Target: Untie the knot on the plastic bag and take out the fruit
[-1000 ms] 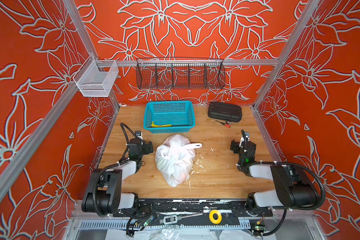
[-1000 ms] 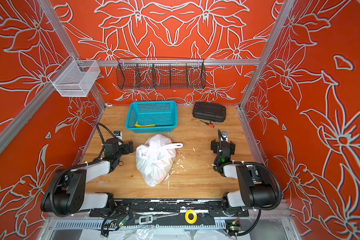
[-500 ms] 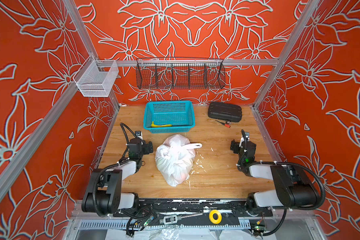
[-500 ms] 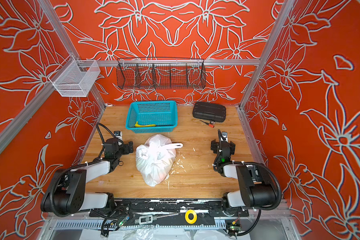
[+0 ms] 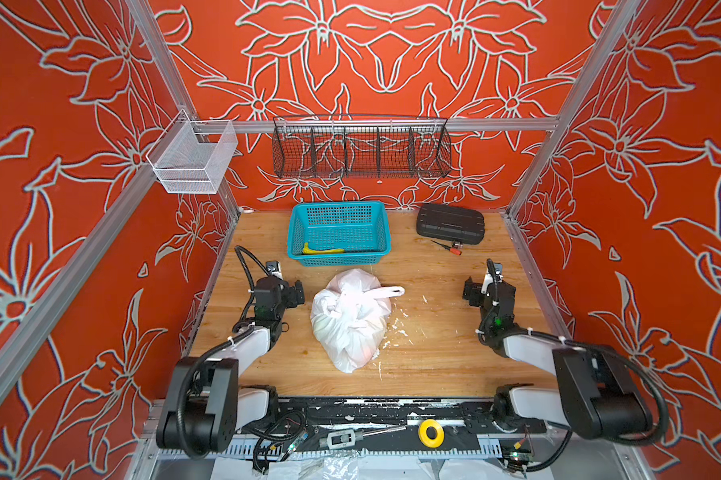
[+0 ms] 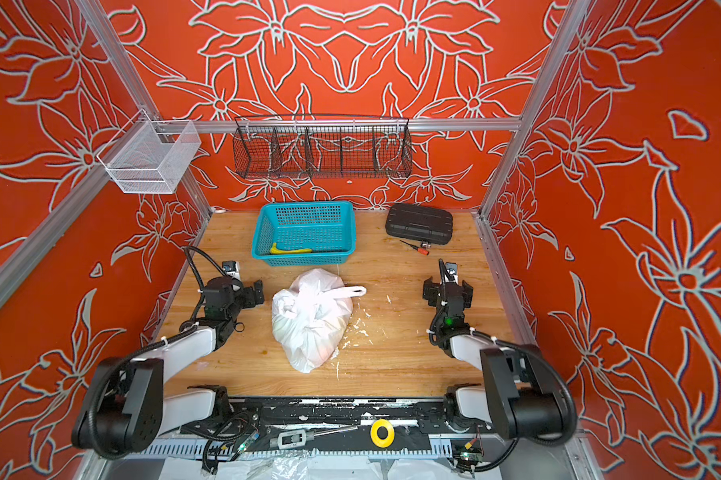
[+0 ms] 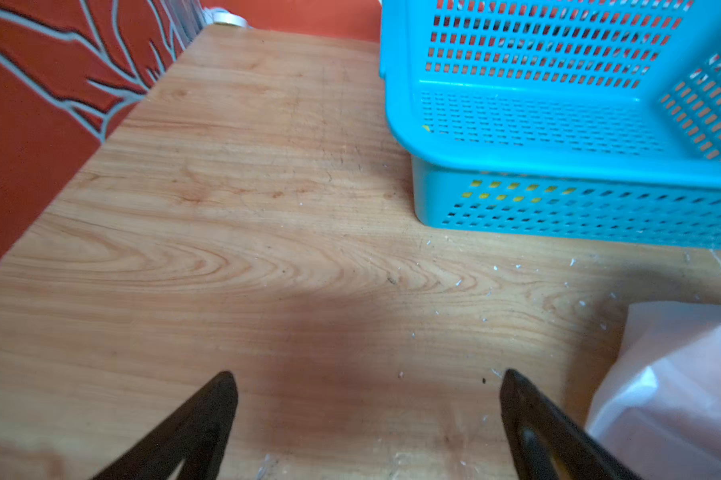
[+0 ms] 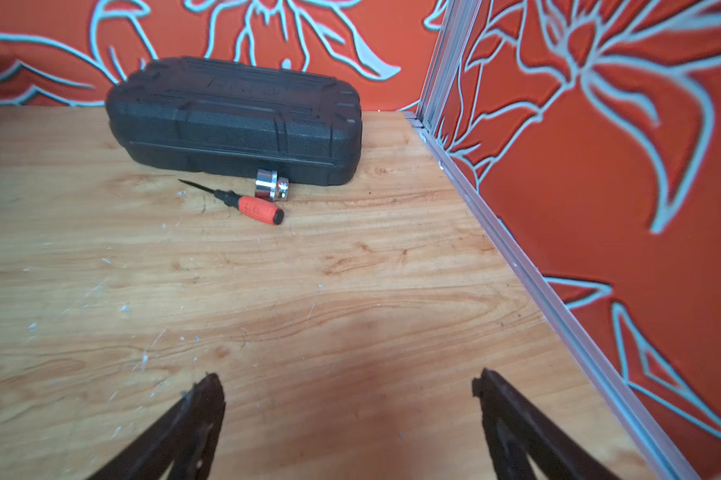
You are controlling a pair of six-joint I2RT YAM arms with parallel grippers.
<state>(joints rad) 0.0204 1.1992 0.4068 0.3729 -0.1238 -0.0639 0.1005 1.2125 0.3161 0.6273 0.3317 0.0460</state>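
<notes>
The white plastic bag (image 5: pixel 350 328) lies in the middle of the wooden table, closed, in both top views. Its knot (image 5: pixel 348 300) sits on top, with a strap (image 5: pixel 386 292) sticking out to the right. The fruit is hidden inside; only a faint pink tint shows through the film (image 7: pixel 683 395). My left gripper (image 5: pixel 288 291) rests low just left of the bag, open and empty (image 7: pixel 367 378), with the bag beside one finger. Far right of the bag, my right gripper (image 6: pixel 447 289) is open over bare wood (image 8: pixel 348 380).
A teal basket (image 5: pixel 381 232) holding a yellow banana (image 5: pixel 323 250) stands behind the bag. At the back right lie a black case (image 8: pixel 234 116), a screwdriver (image 8: pixel 255 208) and a metal socket (image 8: pixel 269 190). A black wire rack (image 5: pixel 361 147) and a white mesh bin (image 5: pixel 192 160) hang on the walls.
</notes>
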